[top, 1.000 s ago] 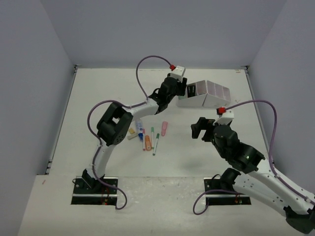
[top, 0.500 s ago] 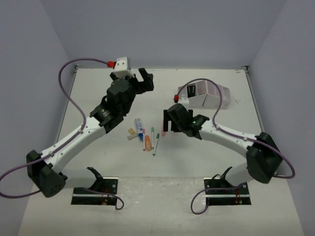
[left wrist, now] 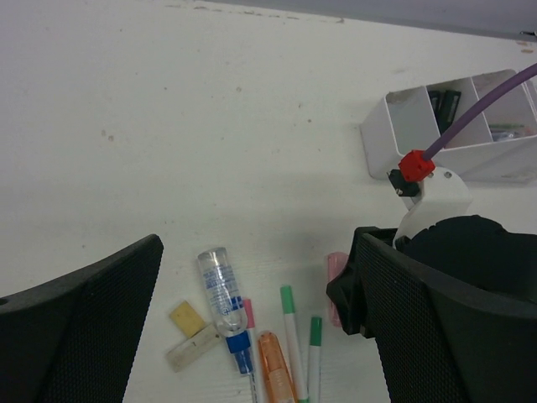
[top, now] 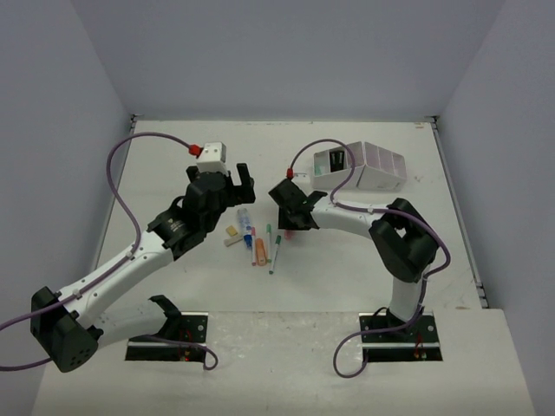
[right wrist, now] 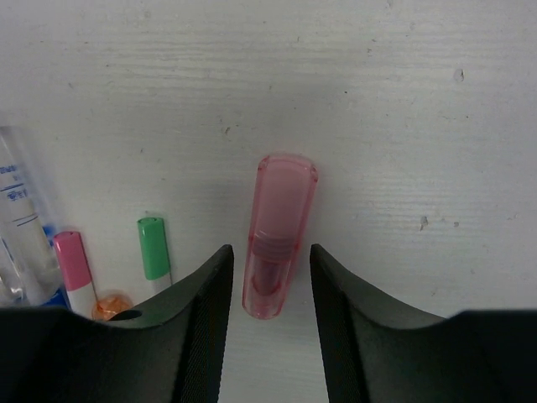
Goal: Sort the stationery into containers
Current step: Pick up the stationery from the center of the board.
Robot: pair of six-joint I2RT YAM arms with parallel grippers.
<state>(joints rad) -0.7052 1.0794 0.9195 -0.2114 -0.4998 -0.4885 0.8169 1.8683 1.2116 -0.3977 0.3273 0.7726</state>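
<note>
The left hand [top: 236,179] has swung away from the organizer [top: 381,170] and now hangs closer to the pens [top: 276,251]. The right hand [top: 290,218] has come down and over from the right and now straddles the pink piece [right wrist: 278,222], fingers apart.

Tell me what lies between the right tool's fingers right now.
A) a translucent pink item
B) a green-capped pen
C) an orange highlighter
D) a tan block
A: the right wrist view shows the translucent pink item lying lengthwise in the gap of the open right tool, with space on both sides; the green-capped pen lies outside the fingers.
</note>
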